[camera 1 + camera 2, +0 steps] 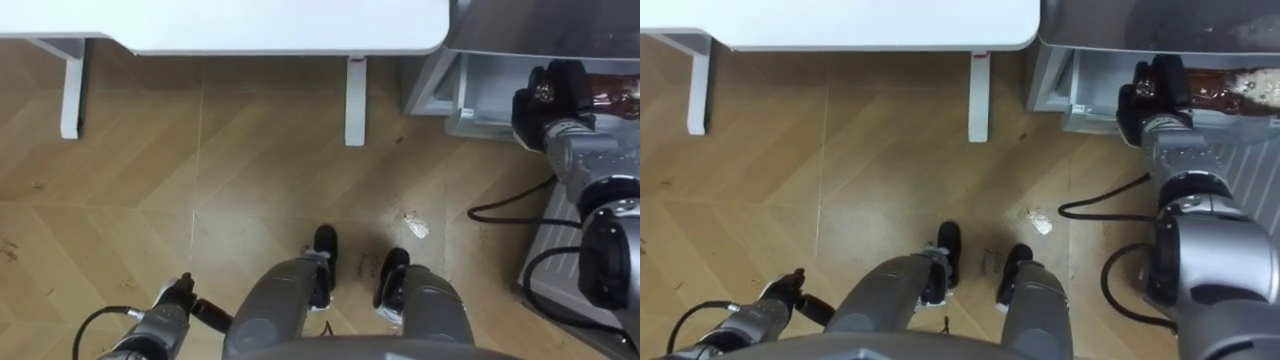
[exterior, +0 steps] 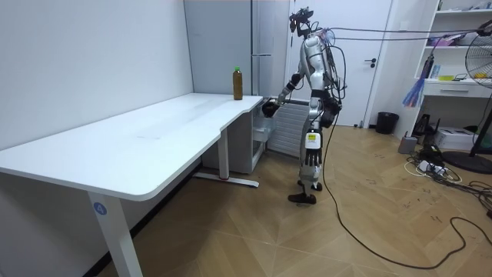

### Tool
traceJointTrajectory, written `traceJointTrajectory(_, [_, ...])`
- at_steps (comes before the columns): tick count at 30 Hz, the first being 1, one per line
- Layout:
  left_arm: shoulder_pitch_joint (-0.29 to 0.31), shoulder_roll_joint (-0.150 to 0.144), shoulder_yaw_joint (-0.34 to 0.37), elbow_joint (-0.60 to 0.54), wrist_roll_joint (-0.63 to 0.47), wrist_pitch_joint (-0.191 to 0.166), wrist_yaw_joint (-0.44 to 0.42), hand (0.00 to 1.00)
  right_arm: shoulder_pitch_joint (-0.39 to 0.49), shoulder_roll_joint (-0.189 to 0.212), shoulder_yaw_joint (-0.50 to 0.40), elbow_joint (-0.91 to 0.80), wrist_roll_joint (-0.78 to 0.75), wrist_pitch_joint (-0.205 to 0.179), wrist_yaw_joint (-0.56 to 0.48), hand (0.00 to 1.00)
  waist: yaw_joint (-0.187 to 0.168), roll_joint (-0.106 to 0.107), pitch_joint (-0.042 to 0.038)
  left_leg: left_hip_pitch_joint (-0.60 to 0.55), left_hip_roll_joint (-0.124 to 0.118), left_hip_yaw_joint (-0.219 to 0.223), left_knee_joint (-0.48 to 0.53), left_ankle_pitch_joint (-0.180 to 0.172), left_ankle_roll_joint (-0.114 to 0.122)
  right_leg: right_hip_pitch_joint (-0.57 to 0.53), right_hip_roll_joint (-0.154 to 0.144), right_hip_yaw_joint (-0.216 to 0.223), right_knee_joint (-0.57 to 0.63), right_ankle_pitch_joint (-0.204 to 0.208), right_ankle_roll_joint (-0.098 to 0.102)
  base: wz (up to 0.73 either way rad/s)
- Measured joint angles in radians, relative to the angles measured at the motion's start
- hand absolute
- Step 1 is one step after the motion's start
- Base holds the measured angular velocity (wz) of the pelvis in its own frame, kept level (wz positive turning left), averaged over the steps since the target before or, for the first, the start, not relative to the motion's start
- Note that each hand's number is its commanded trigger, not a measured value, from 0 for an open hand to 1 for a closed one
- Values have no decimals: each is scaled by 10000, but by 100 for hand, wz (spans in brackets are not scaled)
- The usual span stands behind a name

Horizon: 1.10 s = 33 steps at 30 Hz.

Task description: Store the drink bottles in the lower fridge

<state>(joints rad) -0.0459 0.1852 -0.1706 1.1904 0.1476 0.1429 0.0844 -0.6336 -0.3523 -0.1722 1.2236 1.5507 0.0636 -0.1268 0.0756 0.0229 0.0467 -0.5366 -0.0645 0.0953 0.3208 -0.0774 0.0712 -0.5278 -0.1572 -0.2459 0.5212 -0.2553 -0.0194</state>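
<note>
The right hand (image 1: 548,102) is clamped round a dark bottle (image 1: 612,90), which is held sideways just beside the open lower compartment (image 1: 470,95) of the fridge (image 2: 260,46); a pale label is seen on the bottle, its print too blurred to be read; a second bottle (image 2: 237,83) is stood on the white table (image 2: 154,131), near the fridge; the left hand (image 1: 172,305) is hung low, well apart from the fridge, and it is open.
</note>
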Motion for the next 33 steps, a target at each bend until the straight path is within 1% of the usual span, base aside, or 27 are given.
traceJointTrajectory(2, [0, 40, 10, 2, 5, 24, -2, 0, -138, 0, 2, 2, -92, 4, -85, 100, 30, 1, -1, -61, -3, 32, 0, 1, 0, -119, -11, 48, 81, -2, -4, -5])
traceJointTrajectory(3, [1, 45, 11, 5, 37, 46, -2, 0, -178, 0, 0, -1, -184, 3, -142, 89, 70, 1, -1, -59, -9, 76, 2, 1, 0, -159, -28, 91, 149, -9, -11, -7])
traceJointTrajectory(4, [3, 46, 11, 5, 41, 58, -2, 0, -231, 0, 2, -2, -282, 3, -249, 65, 91, 7, -4, -49, -12, 92, 9, 2, 0, -167, -42, 95, 182, -19, -23, -6])
traceJointTrajectory(5, [2, 49, 11, 4, 41, 60, -2, 0, -267, 0, 5, -2, -304, 3, -322, 3, 95, 7, -4, -50, -12, 93, 10, 3, -2, -174, -47, 89, 194, -23, -30, -3])
traceJointTrajectory(6, [2, 54, 11, 5, 40, 62, -1, 0, -330, 0, 17, -1, -346, 4, -474, 0, 95, 3, -2, -52, -15, 92, 9, 7, -7, -192, -57, 90, 232, -32, -43, 0])
traceJointTrajectory(11, [5, 109, -121, 4, 17, 109, -5, 0, -533, -18, 107, 1, -382, 8, -1023, 0, 100, -7, 4, -51, -50, 179, 40, 50, -5, -302, -172, 79, 404, -115, -83, 0])
traceJointTrajectory(14, [8, 252, -220, 6, 7, 107, -10, 0, -555, -104, 130, -1, -464, 29, -1312, 0, 109, -26, 16, -55, -50, 213, 129, 50, -6, -307, -219, 40, 537, -192, -111, 5])
traceJointTrajectory(16, [60, 380, -414, 39, 9, 107, -15, 0, -617, -120, 144, 0, -466, 34, -1461, 0, 138, -35, 21, -54, -2, 401, 155, 50, -5, -334, -222, 68, 584, -204, -126, -2])
traceJointTrajectory(25, [73, 378, -804, 153, 2, 99, -94, 0, -693, -174, 335, -1, -621, 21, -1481, 0, 148, -43, 23, -119, -5, 450, 230, 50, -4, -437, -251, 110, 708, -223, -136, 0])
traceJointTrajectory(33, [73, 375, -879, 146, 4, 93, -146, 0, -698, -224, 437, 0, -712, 17, -1481, 0, 161, -29, 15, -109, 2, 459, 240, 50, -5, -432, -242, 116, 727, -229, -143, 0])
